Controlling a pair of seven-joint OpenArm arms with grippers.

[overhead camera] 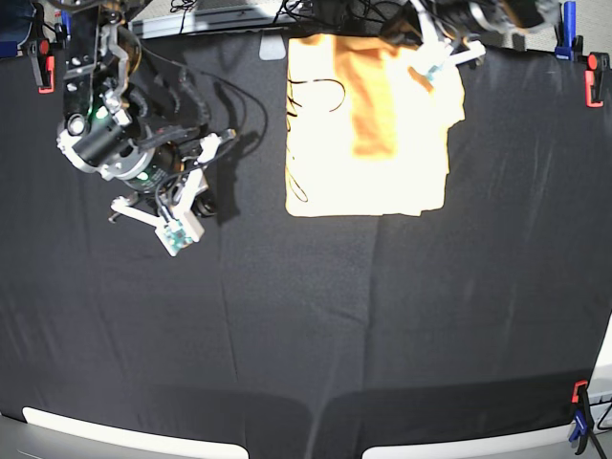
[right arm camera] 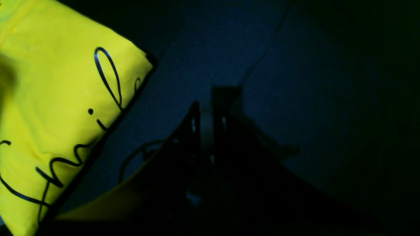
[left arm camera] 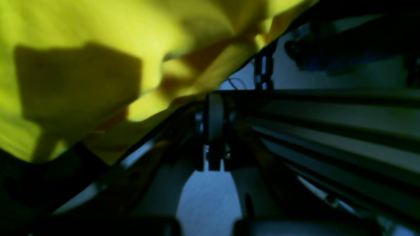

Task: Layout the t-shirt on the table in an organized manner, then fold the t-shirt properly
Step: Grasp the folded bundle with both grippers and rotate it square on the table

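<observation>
Here, nearest the front edge, the table (overhead camera: 306,325) is a wide flat sheet of matte black cloth, softly creased, with a red and blue clamp (overhead camera: 579,406) pinching its corner. Further in, my right gripper (overhead camera: 206,143) hangs over bare cloth, its fingers pressed together on nothing, well apart from the shirt. Beyond it the t-shirt (overhead camera: 368,143) lies folded into a rough rectangle near the far edge, pale yellow-orange cotton with a darker orange band across its top layer. My right wrist view shows thin black looping script on its smooth face. Farthest off, my left gripper (overhead camera: 435,53) sits clenched at the shirt's far corner; whether it pinches fabric I cannot tell.
</observation>
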